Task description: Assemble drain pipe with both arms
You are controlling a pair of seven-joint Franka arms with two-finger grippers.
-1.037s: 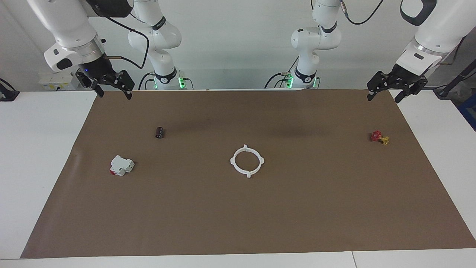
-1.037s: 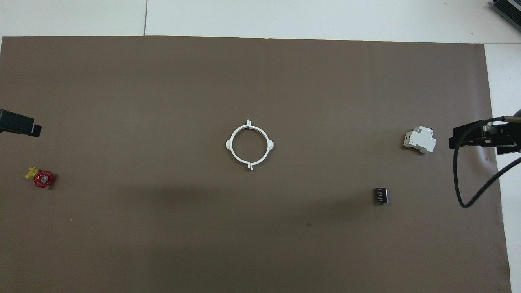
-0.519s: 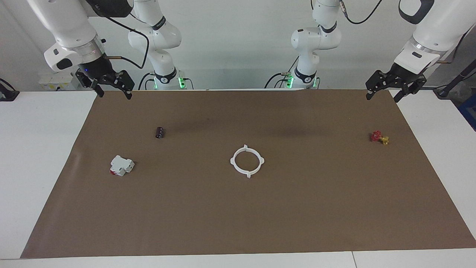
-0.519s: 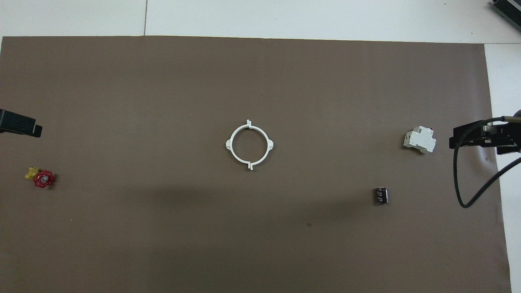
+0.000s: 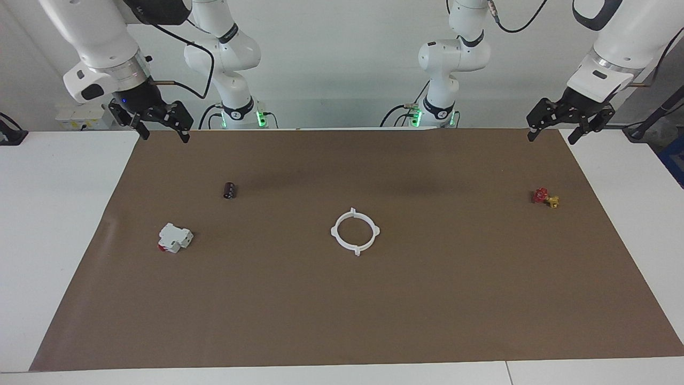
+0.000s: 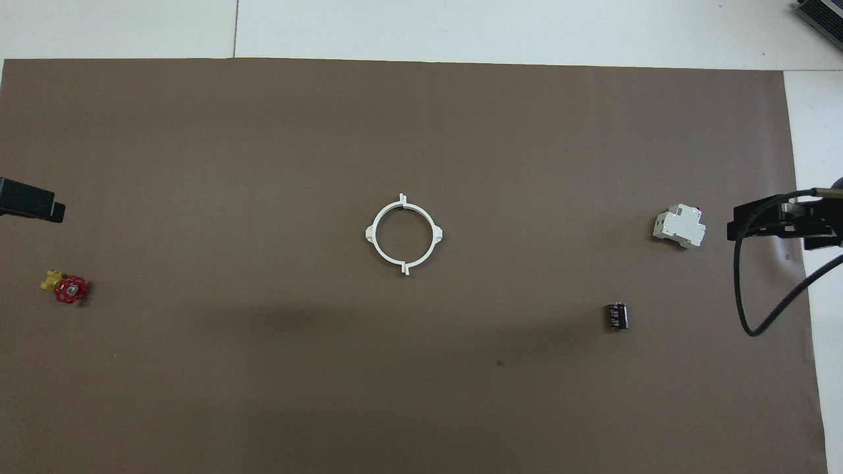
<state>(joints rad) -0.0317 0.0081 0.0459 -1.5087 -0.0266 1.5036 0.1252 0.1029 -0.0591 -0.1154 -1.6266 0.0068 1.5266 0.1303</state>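
The drain pipe (image 5: 334,231) lies flat at the middle of the brown mat as one joined white ring with four small tabs (image 6: 373,232). Nothing touches it. My left gripper (image 5: 551,139) hangs open and holds nothing, over the mat's edge at the left arm's end; in the overhead view only part of the left gripper (image 6: 29,204) shows. My right gripper (image 5: 165,138) hangs open and holds nothing over the mat's edge at the right arm's end, and the right gripper (image 6: 784,224) shows at that view's edge.
A white blocky part with a red end (image 5: 175,238) (image 6: 678,227) and a small dark cylinder (image 5: 230,190) (image 6: 616,316) lie toward the right arm's end. A red and yellow valve (image 5: 545,197) (image 6: 68,288) lies toward the left arm's end. A black cable (image 6: 744,296) loops below the right gripper.
The left gripper has barely moved. The right arm and the ring have not moved.
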